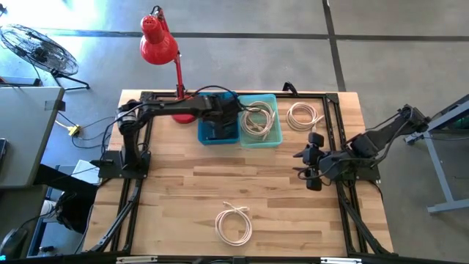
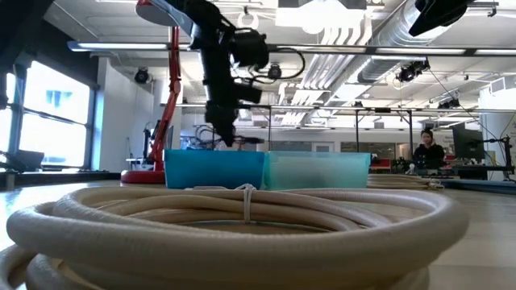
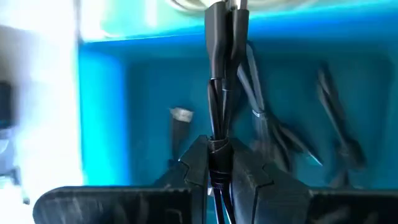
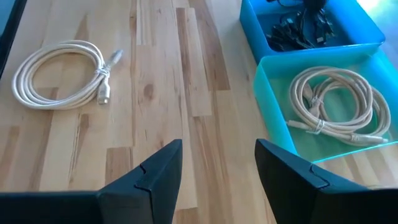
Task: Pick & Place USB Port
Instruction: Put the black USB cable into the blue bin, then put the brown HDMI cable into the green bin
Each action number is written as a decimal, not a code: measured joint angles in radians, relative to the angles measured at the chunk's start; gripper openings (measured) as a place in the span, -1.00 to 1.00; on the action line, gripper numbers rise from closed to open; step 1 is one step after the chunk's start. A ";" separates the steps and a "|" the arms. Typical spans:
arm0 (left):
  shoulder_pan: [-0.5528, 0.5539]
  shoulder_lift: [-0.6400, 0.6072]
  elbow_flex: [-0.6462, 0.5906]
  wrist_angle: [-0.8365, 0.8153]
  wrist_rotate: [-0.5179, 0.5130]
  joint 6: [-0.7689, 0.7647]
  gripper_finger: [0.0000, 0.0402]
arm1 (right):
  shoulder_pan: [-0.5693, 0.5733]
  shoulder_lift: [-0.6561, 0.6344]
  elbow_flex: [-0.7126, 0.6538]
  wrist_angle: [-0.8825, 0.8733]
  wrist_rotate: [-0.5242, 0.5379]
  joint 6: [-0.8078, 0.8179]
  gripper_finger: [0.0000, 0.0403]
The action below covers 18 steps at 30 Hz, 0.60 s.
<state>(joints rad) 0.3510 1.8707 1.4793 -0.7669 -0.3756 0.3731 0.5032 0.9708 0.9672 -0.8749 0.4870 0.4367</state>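
The desk (image 1: 183,191) is pale wooden planking edged by a black metal frame, standing on a grey concrete floor. A red lamp (image 1: 159,44) rises at its far edge, and a fan (image 1: 38,50) stands on the floor beyond the left corner. The low view looks into an open hall with ceiling ducts, large windows and a person (image 2: 426,149) seated far off at the right. No readable writing shows anywhere.

The left end effector (image 3: 217,168) hangs above the dark blue bin (image 1: 218,125), pressed together on a black USB cable (image 3: 219,87), with more black cables lying on the bin floor. The lighter bin (image 1: 260,121) beside it holds a white coil (image 4: 333,102). Another white coil (image 1: 234,224) lies near the front edge, and a third (image 1: 303,116) sits right of the bins. The right end effector (image 4: 217,165) hovers over bare wood at the right, fingers spread
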 joint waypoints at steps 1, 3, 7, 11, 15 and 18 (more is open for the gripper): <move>0.011 0.004 -0.003 -0.015 0.008 0.011 -0.85 | 0.003 0.005 0.000 -0.001 0.001 0.008 -0.03; 0.023 0.022 -0.002 0.009 0.023 0.022 -0.85 | 0.005 0.012 0.000 0.001 0.002 0.011 -0.03; 0.052 0.039 -0.003 0.014 0.060 0.023 -0.84 | 0.019 0.036 0.000 0.001 0.000 0.034 -0.03; 0.046 0.044 -0.004 0.004 0.004 0.022 -0.56 | 0.035 0.060 0.000 0.001 -0.004 0.045 -0.03; 0.032 0.043 -0.002 -0.002 -0.038 0.019 -0.28 | 0.037 0.073 0.000 0.005 -0.004 0.037 -0.03; 0.026 0.043 -0.002 -0.017 -0.051 0.017 -0.13 | 0.037 0.074 0.000 0.005 0.007 0.037 -0.03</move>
<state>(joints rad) 0.3765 1.9141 1.4773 -0.7839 -0.4266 0.3897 0.5400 1.0447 0.9672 -0.8696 0.4936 0.4732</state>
